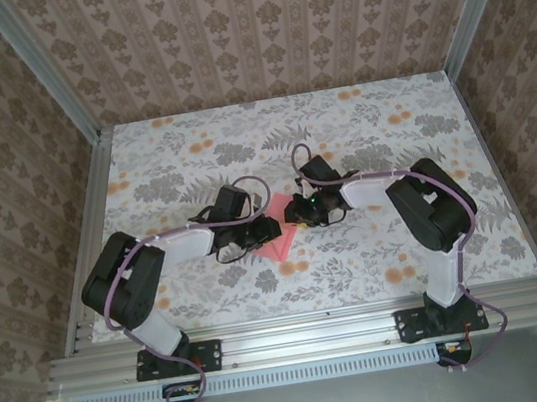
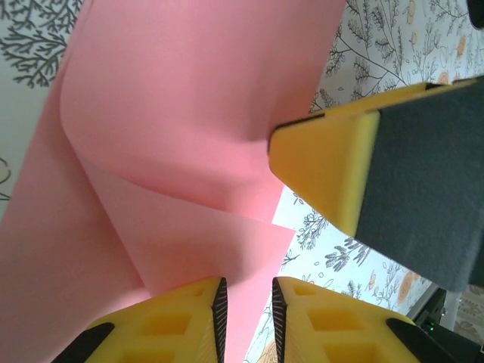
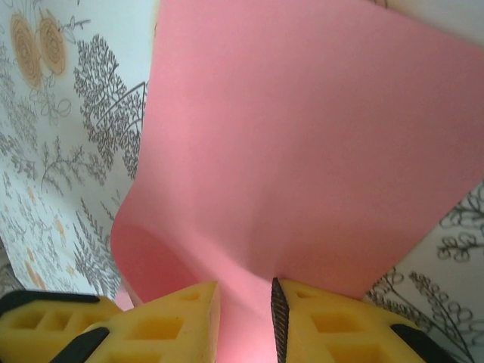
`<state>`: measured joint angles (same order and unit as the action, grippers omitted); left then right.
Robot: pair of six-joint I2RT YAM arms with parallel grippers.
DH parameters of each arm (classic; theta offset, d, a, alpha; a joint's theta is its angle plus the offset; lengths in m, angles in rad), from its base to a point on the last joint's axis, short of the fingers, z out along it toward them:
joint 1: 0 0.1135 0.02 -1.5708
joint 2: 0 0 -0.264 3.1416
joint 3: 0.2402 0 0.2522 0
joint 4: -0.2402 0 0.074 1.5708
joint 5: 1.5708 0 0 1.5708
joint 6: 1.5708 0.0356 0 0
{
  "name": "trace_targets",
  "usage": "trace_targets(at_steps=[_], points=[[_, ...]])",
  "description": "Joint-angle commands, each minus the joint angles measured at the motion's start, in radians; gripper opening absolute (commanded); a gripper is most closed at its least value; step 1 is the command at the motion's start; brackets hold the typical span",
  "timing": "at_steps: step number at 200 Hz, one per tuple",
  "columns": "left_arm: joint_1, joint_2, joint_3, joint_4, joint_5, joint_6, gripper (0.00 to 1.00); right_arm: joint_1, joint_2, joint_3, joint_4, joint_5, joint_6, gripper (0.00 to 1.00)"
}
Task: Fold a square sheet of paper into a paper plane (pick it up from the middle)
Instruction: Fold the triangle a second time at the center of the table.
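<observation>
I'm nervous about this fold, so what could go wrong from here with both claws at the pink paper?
1. The paper bulges in loose curves instead of lying flat, so a crease could land crooked.
2. The left claw and right claw sit close together on the one sheet. Pulling apart might tear it or let it slip free.

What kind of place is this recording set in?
Probably a robot test cell, not a home: aluminium frame posts hold wallpaper-patterned walls around a flower-print tabletop, edged by a metal mounting rail.
</observation>
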<state>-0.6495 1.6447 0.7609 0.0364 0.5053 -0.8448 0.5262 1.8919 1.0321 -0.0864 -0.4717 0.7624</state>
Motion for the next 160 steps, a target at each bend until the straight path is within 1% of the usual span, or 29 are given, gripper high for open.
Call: trace_targets(at_steps=[1,16,50,71,160], points=[[-0.003,0.014,0.021,-0.018,-0.02,0.018,0.23,-0.002,-0.058,-0.039,-0.02,-0.046,-0.035,0.32],[-0.004,0.018,0.023,-0.018,-0.018,0.019,0.21,-0.002,-0.074,-0.057,-0.011,-0.06,-0.041,0.34],[-0.004,0.023,0.026,-0.018,-0.016,0.02,0.18,0.001,-0.083,-0.081,0.01,-0.096,-0.052,0.33],[-0.003,0.023,0.024,-0.017,-0.016,0.021,0.17,0.005,-0.08,-0.083,0.032,-0.119,-0.052,0.32],[-0.005,0.02,0.026,-0.017,-0.013,0.019,0.16,0.019,-0.023,-0.041,0.053,-0.147,-0.043,0.32]])
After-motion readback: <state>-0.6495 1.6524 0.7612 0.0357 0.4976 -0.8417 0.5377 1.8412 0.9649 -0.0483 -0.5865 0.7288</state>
